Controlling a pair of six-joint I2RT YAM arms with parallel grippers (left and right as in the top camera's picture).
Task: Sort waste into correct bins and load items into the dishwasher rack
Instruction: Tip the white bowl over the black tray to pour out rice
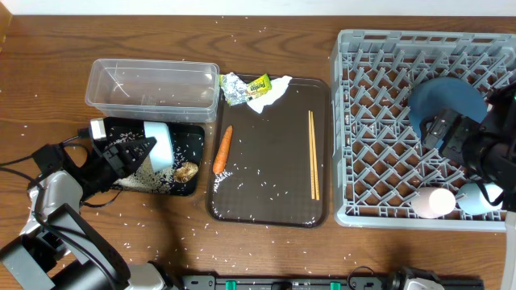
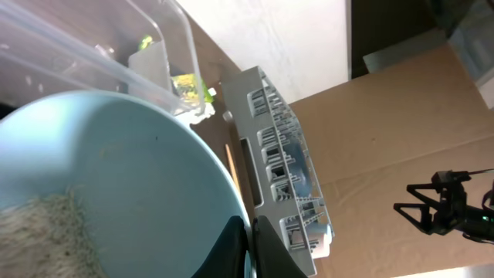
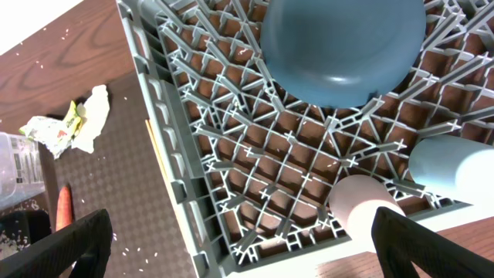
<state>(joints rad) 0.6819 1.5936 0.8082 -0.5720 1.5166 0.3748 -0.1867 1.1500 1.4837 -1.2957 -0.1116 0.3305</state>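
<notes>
White bowl (image 1: pixel 164 142) in the left gripper (image 1: pixel 147 147), over black tray (image 1: pixel 194 146).

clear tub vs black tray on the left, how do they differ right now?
The clear tub is see-through and deep; the black tray is opaque and shallow. The tub looks nearly empty; the tray holds rice and a brown lump. Both are rectangular, similar in footprint, next to each other.

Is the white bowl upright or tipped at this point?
Tipped. The white bowl stands on edge over the black tray, its rim clamped in the left pincer, with rice gathered at its lower side.
</notes>
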